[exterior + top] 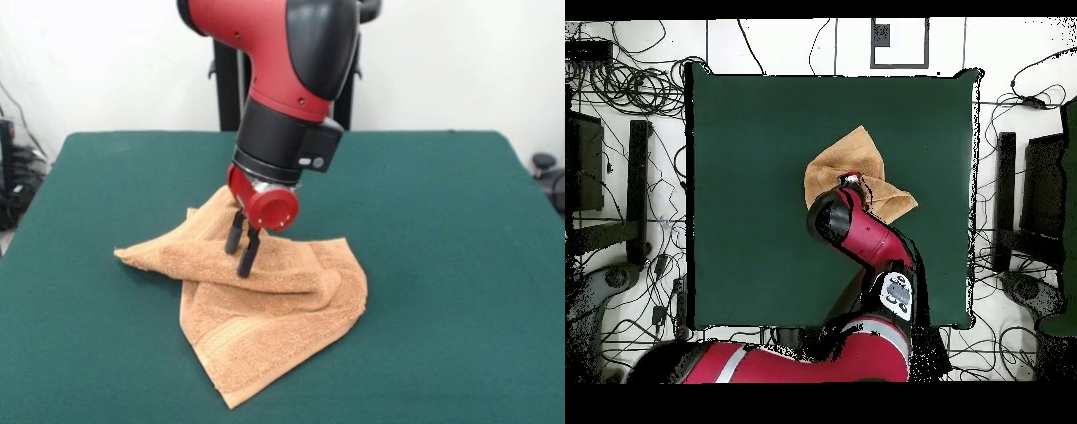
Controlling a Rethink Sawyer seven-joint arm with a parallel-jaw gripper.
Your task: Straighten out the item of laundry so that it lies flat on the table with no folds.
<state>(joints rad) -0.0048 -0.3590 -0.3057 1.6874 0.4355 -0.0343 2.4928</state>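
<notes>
The item of laundry [265, 327], an orange-tan terry towel, lies crumpled near the middle of the green table [441, 221]. One flap is folded over to the left, another is bunched at the right, and a striped corner points toward the near edge. My gripper [238, 263] hangs from the red and black arm over the towel's upper fold. Its two black fingers are wide apart with their tips down at the cloth. From overhead the towel [850, 155] sits right of the table's [755, 150] centre, and the arm covers its lower part.
Bare green cloth surrounds the towel on every side. Cables and dark stands lie on the floor around the table [625, 200] in the overhead view. A black wheeled base [547, 172] stands off the table's right edge in the front view.
</notes>
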